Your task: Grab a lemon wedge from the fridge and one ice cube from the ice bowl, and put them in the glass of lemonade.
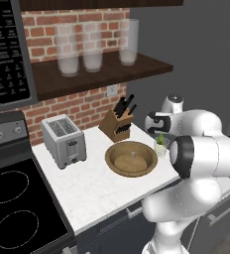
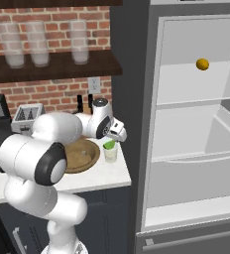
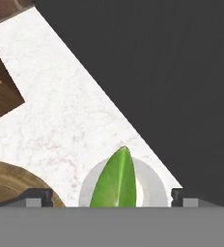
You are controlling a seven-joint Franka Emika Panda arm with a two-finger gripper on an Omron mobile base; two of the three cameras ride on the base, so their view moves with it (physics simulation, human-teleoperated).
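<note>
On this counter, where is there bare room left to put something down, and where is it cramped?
Bare white counter runs along the front edge, bordered by the stove, toaster and wooden bowl. The right end is cramped: knife block, bowl and lemonade glass sit close, with the open end effector above the glass.

Home kitchen, brick wall, toaster [image 1: 63, 140], stove [image 1: 13, 208], knife block [image 1: 116, 125], open fridge [image 2: 196, 124]

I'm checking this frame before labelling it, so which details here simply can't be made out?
- Ice cube: just a tiny pale speck in the ice bowl in the left base view; its shape is unreadable.
- Ice bowl, right base view: mostly hidden behind the arm.
- Glass of lemonade: cut off at the bottom of the hand view; liquid level unclear.
- Lemon wedge: its lower end is cut off there, so how deep it sits is unknown.
</note>
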